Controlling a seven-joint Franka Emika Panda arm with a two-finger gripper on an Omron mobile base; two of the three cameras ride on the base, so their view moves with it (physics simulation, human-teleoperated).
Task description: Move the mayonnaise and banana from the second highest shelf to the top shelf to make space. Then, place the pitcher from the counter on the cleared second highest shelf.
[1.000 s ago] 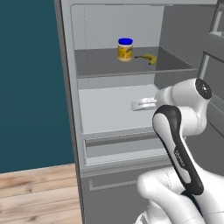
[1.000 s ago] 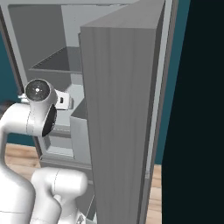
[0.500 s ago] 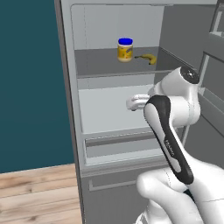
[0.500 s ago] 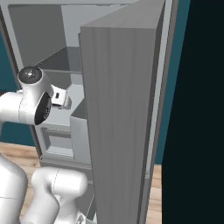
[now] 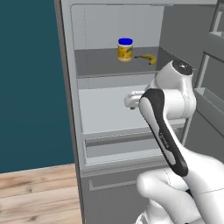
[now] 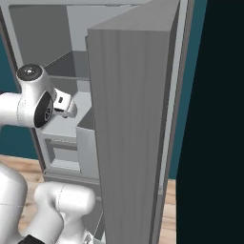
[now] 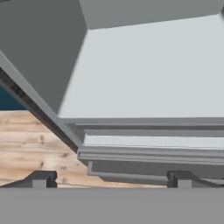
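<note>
The mayonnaise (image 5: 125, 49), a blue-lidded jar, stands on the dark grey top shelf (image 5: 96, 65) of the open fridge, and the banana (image 5: 147, 57) lies just right of it. Below them, the pale second highest shelf (image 5: 103, 109) is bare, and it also shows from the hand (image 7: 144, 74). My gripper (image 5: 130, 102) hovers in front of that pale shelf, toward its right side. Its fingertips (image 7: 41, 179) stand wide apart, so my gripper (image 7: 110, 180) is open and holds nothing. The pitcher and the counter are out of view.
The fridge door stands open on the right, with its bins (image 5: 210, 103) close to my arm. Its grey outer panel (image 6: 128, 119) blocks much of the right base view. A drawer front (image 5: 122, 146) sits under the pale shelf. Wooden floor (image 5: 35, 192) lies to the left.
The hand has swung left across the front of the pale shelf and the elbow has risen. The jaws stayed open. The jar and banana have not moved.
</note>
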